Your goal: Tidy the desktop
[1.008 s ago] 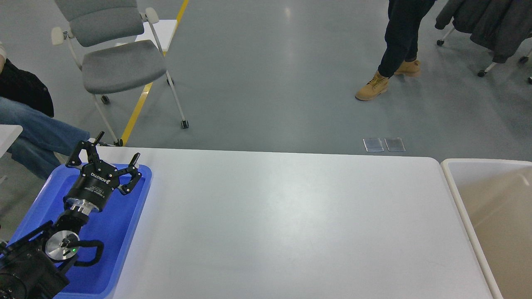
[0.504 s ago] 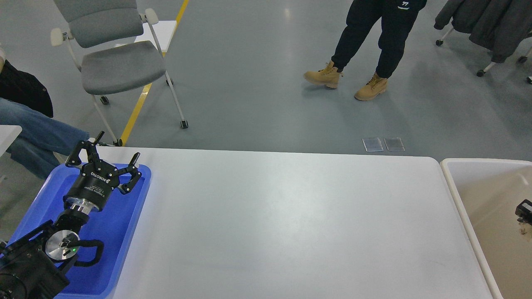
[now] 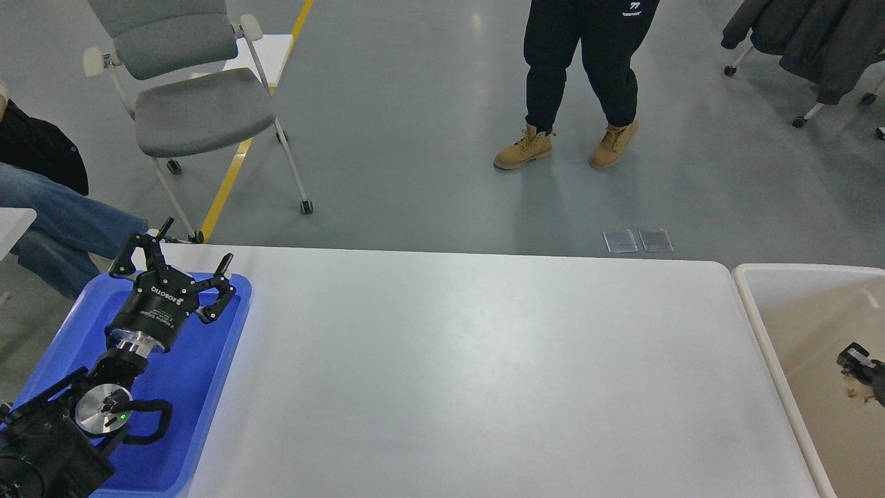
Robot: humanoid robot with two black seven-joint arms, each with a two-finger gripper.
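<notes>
White desktop [image 3: 470,373] across the middle, blue tray [image 3: 200,408] at its left edge, beige bin [image 3: 753,304] at right, grey floor [image 3: 415,138] beyond, left gripper [image 3: 181,259] spread wide over tray, right gripper [image 3: 857,363] cut off over bin, its grip unclear.

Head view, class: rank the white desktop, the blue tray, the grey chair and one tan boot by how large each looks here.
1. The desktop, by far.
2. and 3. The blue tray and grey chair look similar; the chair stands farther off, so I leave them unranked.
4. The tan boot, smallest.
</notes>
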